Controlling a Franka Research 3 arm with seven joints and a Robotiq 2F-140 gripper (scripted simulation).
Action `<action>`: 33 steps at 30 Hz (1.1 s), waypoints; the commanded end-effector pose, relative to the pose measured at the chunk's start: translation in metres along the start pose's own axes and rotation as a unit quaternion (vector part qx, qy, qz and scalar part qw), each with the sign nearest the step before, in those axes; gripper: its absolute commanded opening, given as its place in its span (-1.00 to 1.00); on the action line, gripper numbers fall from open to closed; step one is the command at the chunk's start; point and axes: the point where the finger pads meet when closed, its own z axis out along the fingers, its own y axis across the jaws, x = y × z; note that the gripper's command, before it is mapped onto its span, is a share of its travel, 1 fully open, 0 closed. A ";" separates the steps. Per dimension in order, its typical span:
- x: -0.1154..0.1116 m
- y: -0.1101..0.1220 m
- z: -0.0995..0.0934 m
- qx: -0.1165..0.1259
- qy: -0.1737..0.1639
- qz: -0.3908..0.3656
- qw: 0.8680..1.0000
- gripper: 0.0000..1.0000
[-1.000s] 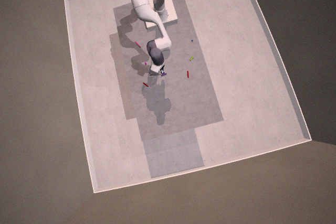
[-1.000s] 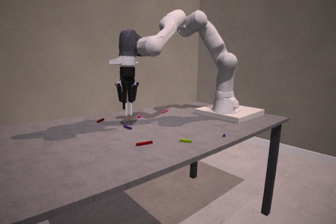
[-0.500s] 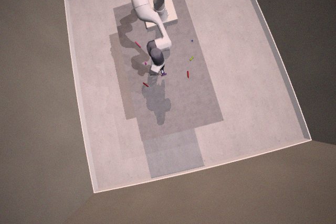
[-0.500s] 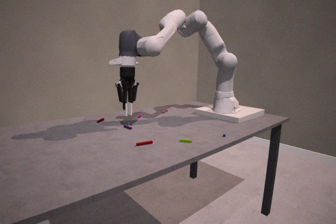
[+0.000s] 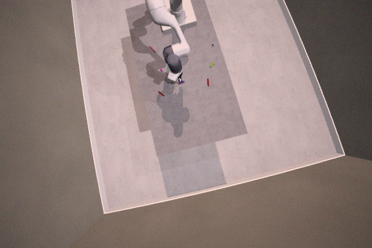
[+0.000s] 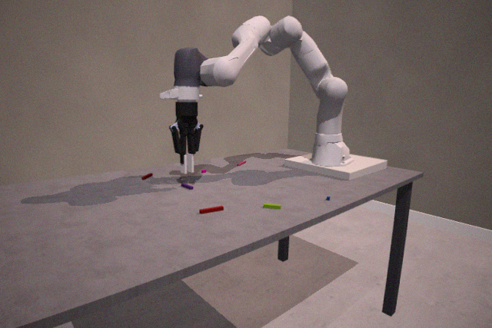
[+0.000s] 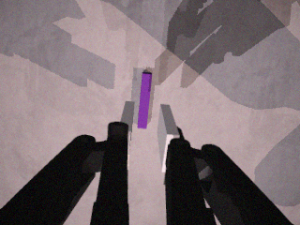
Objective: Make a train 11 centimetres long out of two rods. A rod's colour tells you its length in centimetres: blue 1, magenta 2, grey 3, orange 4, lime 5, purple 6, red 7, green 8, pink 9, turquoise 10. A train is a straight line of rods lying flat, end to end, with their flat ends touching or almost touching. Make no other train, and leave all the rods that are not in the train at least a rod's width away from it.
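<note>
My gripper (image 5: 180, 79) (image 6: 189, 171) (image 7: 145, 117) points down with its fingers a small gap apart and nothing between them. It is above the table, over the purple rod (image 5: 181, 82) (image 6: 187, 187) (image 7: 145, 96), which lies flat. In the wrist view the rod runs roughly along the gap, seen between and beyond the fingertips. A lime rod (image 5: 211, 64) (image 6: 272, 206) and a red rod (image 5: 207, 82) (image 6: 211, 210) lie apart on one side. Another red rod (image 5: 161, 93) (image 6: 147, 176) lies in shade on the other side. No rods touch.
A small magenta rod (image 5: 161, 70) (image 6: 204, 170) and a pink rod (image 5: 152, 49) (image 6: 241, 163) lie on the shaded side. A tiny blue rod (image 5: 213, 45) (image 6: 328, 198) lies near the table's long edge. The arm stands on a white base plate (image 5: 192, 18) (image 6: 369, 165).
</note>
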 end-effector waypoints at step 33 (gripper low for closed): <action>0.000 -0.001 0.038 0.001 0.001 0.001 1.000 -0.54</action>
